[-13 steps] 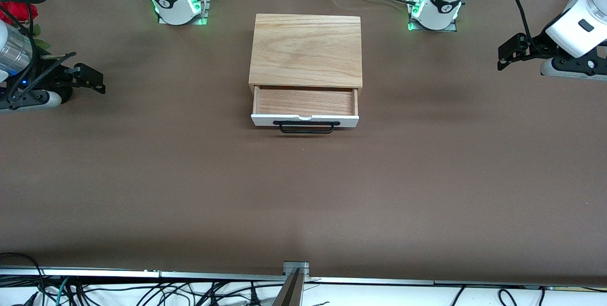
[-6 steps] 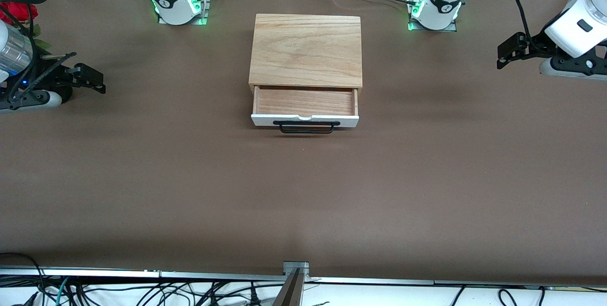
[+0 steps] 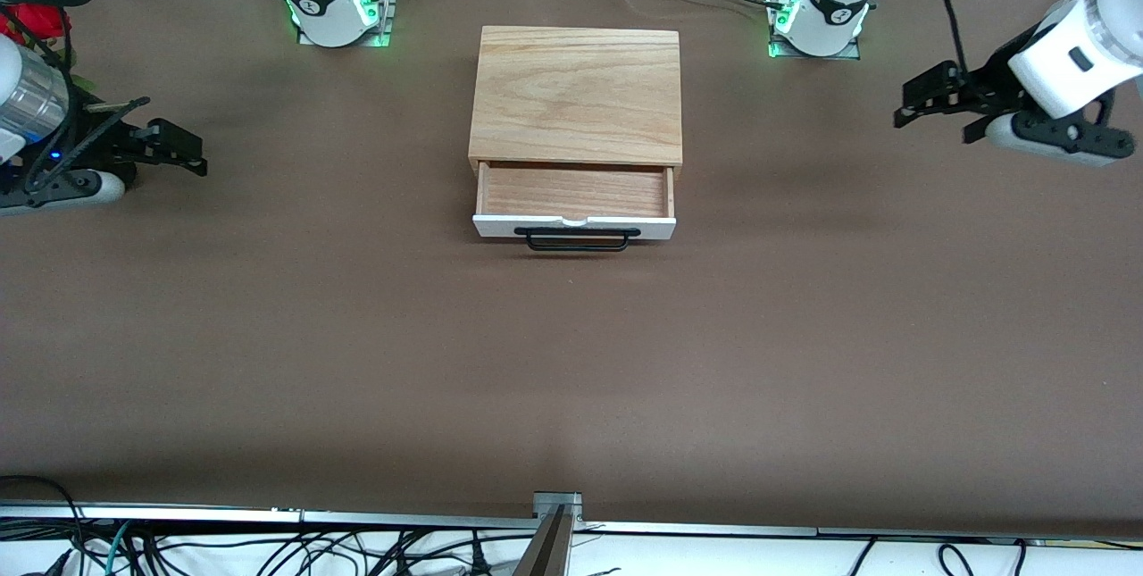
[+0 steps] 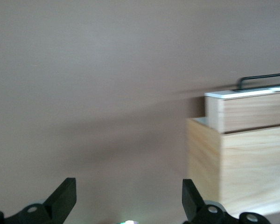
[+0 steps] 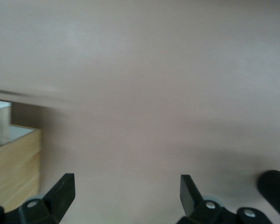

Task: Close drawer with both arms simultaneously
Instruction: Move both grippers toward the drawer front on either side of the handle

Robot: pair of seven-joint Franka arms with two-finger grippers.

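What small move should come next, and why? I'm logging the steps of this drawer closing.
Probably bring both grippers in toward the shallow white-fronted drawer, which stands pulled out of the light-oak box casing. The left gripper and right gripper, jaws open, hang over bare brown table near its ends, well apart from the front panel with its thin black bar handle.

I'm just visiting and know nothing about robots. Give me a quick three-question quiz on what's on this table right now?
1. True or false: the drawer is pushed fully into the oak casing.
2. What colour is the drawer's handle?
3. The left claw and the right claw are: A) touching the drawer, B) apart from it, over the table toward each end.

Key: 1 false, it stands open and empty. 2 black. 3 B, both claws open.
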